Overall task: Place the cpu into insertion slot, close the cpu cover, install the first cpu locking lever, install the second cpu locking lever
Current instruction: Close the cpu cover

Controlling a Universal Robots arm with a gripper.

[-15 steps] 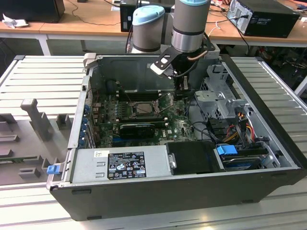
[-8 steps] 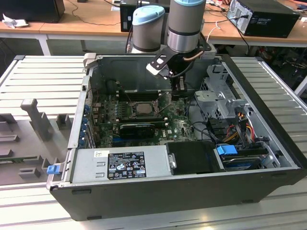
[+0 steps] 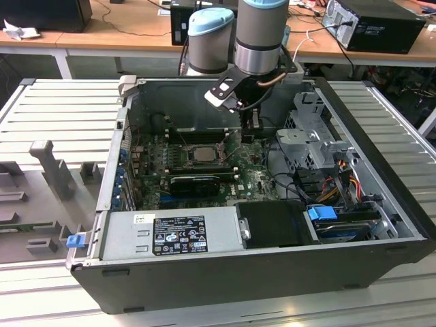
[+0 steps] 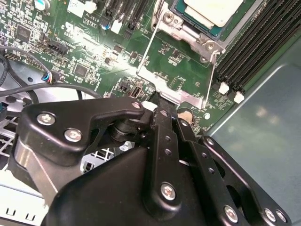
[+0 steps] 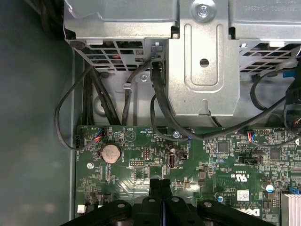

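Note:
The cpu lies silver top up in the insertion slot on the green board; in the second wrist view the cpu sits past the raised cover. The cpu cover, a thin metal frame with a large window, is swung open away from the slot, and the board shows through it. My gripper is shut, its black fingertips right at the cover's free edge. Whether they pinch that edge or only touch it, I cannot tell. In the exterior view the gripper hangs just to the slot's right. The first wrist view shows the closed gripper above the board.
The open computer case has a metal drive cage on the exterior view's right and a power supply at the front. A black card sits in front of the slot. Memory slots flank the socket. Black cables run near a coin cell.

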